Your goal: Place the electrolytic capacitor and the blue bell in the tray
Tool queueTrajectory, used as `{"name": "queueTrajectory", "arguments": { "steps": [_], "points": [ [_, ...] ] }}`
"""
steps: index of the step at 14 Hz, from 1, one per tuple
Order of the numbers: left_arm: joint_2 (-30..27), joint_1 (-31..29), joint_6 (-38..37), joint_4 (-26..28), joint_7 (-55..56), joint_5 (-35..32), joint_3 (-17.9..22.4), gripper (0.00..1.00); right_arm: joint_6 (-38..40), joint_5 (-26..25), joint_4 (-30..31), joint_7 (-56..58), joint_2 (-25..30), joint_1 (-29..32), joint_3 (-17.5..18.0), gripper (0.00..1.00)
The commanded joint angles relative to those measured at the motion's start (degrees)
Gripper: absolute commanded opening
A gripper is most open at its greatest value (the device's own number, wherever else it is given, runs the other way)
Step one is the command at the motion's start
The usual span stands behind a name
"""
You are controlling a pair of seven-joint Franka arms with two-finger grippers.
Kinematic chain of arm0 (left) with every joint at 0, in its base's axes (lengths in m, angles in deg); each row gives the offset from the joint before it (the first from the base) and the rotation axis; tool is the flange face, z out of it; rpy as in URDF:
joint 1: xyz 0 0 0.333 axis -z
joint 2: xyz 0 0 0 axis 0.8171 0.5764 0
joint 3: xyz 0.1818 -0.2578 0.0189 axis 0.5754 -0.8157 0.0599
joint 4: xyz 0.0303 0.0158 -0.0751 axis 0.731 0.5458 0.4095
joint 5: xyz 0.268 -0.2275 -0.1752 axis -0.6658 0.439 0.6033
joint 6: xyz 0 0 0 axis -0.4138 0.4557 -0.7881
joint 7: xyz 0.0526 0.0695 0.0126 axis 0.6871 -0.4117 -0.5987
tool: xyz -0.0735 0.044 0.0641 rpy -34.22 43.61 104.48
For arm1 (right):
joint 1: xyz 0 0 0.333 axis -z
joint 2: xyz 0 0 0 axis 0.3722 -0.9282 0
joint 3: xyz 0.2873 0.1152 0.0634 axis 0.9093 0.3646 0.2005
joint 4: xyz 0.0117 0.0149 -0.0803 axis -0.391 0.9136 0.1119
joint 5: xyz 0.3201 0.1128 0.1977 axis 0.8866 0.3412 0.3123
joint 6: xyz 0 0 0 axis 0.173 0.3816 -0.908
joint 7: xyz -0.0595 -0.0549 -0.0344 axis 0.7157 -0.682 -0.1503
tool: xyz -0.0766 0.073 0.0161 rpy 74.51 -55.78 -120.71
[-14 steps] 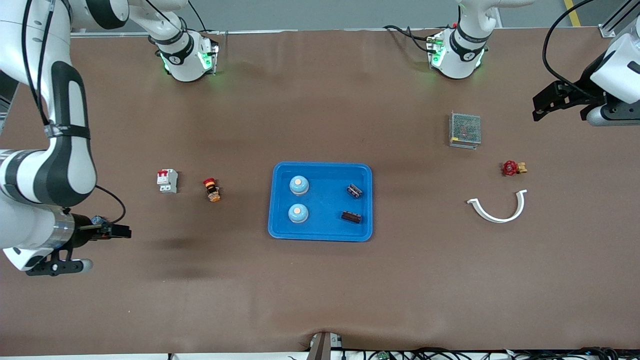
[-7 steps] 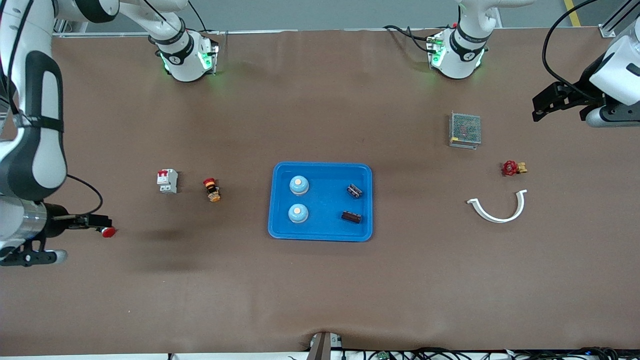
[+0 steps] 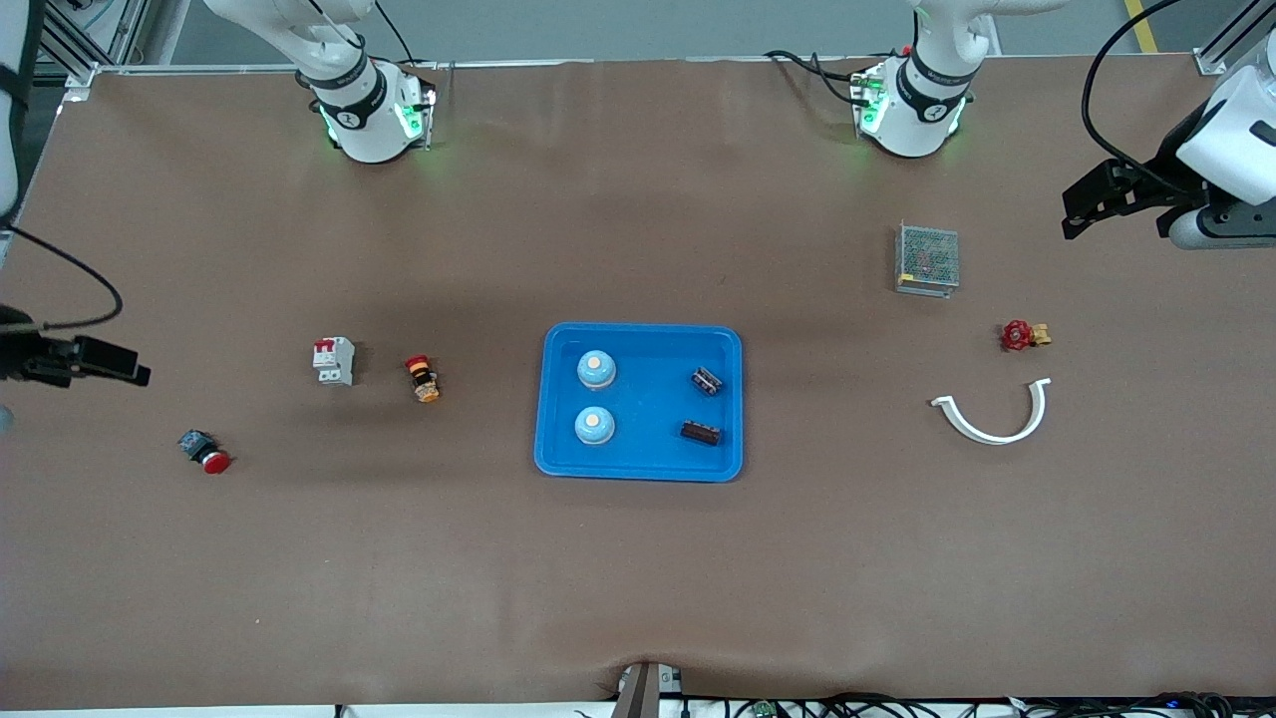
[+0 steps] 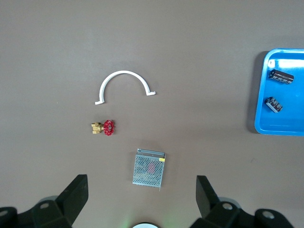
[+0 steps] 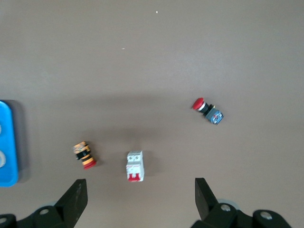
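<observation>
The blue tray (image 3: 639, 401) sits at the middle of the brown bench (image 3: 638, 578), and it holds 4 things: 2 blue bells (image 3: 596, 368) on its side toward the right arm's end, one nearer the front camera than the other, and 2 dark capacitors (image 3: 707, 380) on its side toward the left arm's end, the second capacitor (image 3: 701, 432) lying nearer the front camera than the first. Toward the right arm's end of the bench stand a white breaker with a red top (image 3: 334, 360) and, between it and the tray, a red and orange push button (image 3: 423, 379); a red-capped button switch (image 3: 204, 451) lies nearer the front camera and closer to that end. Toward the left arm's end lie a metal mesh box (image 3: 927, 258), a small red-handled brass valve (image 3: 1022, 335) and a white curved clip (image 3: 993, 413), the clip nearest the front camera of the 3. The right gripper (image 3: 105, 364) hangs over the right arm's end of the bench, its fingers (image 5: 73, 200) spread apart and holding nothing. The left gripper (image 3: 1092, 199) waits over the left arm's end, above the bench near the mesh box, its fingers (image 4: 76, 194) likewise released and empty.
</observation>
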Motion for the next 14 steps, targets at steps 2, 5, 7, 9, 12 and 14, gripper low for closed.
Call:
{"name": "queueTrajectory", "arguments": {
  "steps": [2,5,7,9,12,14],
  "points": [
    [-1.83,-0.4,0.64,1.76,-0.71,1.07,-0.1,1.0,-1.03,-3.29,7.23,-5.16,8.06,0.13,4.41,1.0],
    [-1.83,-0.31,0.64,1.59,-0.71,1.07,-0.1,1.0,1.08,-3.29,7.41,-5.6,11.14,0.4,4.94,1.0],
    [-2.01,-0.14,0.46,1.5,-0.71,1.07,-0.1,1.0,2.83,-3.29,7.33,-5.96,13.08,0.4,5.64,1.0],
    [-2.01,-0.05,0.29,1.33,-0.36,1.15,-0.1,1.0,4.33,-3.29,7.42,-7.09,15.54,0.31,6.09,1.0],
    [-1.92,0.04,-0.15,0.89,-0.97,1.07,-0.1,1.0,5.04,-3.29,7.42,-7.63,17.22,-0.21,6.09,1.0],
    [-1.75,-0.22,-0.15,0.71,-0.97,1.15,-0.01,1.0,5.04,-3.29,7.42,-7.63,17.31,-0.22,6.0,1.0]
  ]
}}
